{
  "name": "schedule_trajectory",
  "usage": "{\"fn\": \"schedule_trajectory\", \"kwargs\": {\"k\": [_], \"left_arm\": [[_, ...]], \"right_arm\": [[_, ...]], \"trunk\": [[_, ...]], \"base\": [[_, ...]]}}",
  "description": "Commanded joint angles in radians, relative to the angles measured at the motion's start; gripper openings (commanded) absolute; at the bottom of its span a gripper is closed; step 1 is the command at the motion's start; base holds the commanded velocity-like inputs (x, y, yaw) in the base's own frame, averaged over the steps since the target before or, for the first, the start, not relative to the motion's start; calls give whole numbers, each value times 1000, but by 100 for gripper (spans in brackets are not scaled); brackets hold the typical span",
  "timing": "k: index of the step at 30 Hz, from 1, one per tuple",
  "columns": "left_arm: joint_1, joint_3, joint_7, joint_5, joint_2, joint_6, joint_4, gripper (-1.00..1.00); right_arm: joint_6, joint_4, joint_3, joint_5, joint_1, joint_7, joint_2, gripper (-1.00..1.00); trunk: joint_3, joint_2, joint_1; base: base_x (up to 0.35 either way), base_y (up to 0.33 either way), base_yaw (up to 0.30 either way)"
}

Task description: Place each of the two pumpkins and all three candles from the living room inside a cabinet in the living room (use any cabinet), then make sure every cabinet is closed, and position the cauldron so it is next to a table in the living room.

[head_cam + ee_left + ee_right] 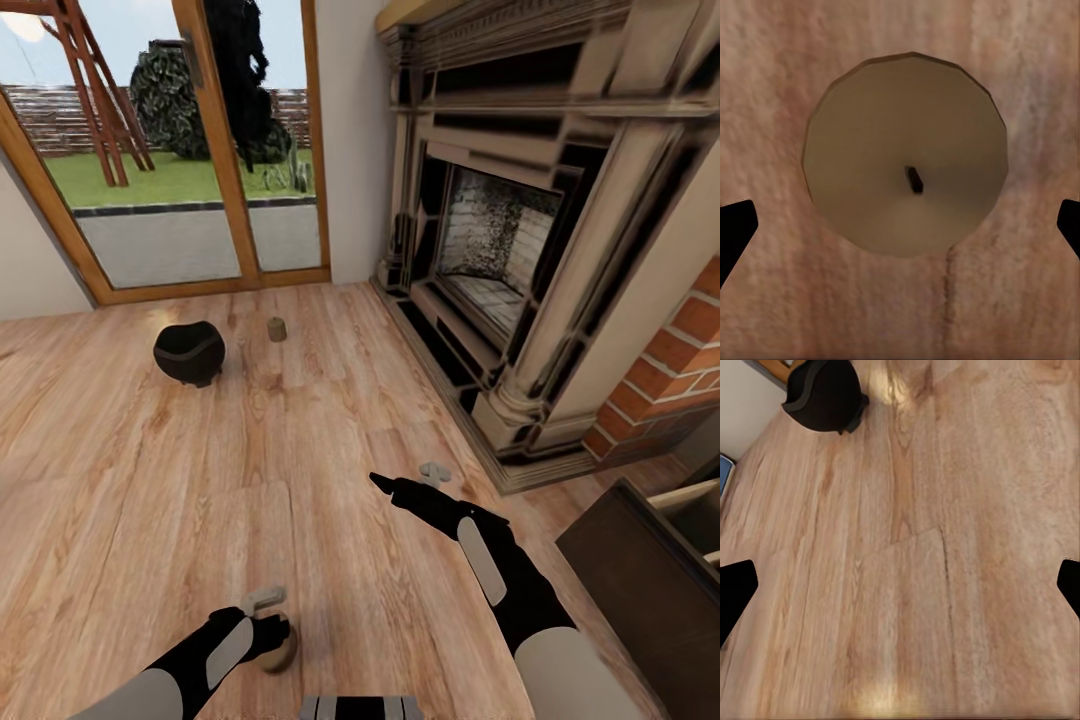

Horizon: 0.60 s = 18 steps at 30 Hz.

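Two grippers hang spread over the wood floor [150,470]: the left gripper [900,225] poised above a tan candle [905,154] at lower centre, the right gripper [900,585] holding nothing. Upper left, the cauldron [188,352] sits beside another candle [277,328]; the cabinet [640,590] stands lower right.

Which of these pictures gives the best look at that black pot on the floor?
The head view: the cauldron stands whole on the wood floor near the glass door, a candle beside it. The right wrist view catches it cropped at the picture's edge.
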Motion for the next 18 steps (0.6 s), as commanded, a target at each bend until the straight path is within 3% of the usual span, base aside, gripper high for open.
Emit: {"fn": "schedule_trajectory", "kwargs": {"k": [1, 11, 18], "left_arm": [[0, 0, 0, 0, 0, 0, -1, 100], [0, 0, 0, 0, 0, -1, -7, 100], [-1, -2, 3, -5, 2, -1, -31, 100]], "right_arm": [[0, 0, 0, 0, 0, 0, 0, 100], [0, 0, 0, 0, 0, 0, 1, 100], [0, 0, 0, 0, 0, 0, 2, 100]], "trunk": [[-4, 0, 0], [-43, -3, 5], [-43, -3, 5]], "base": [[0, 0, 0], [0, 0, 0], [0, 0, 0]]}}
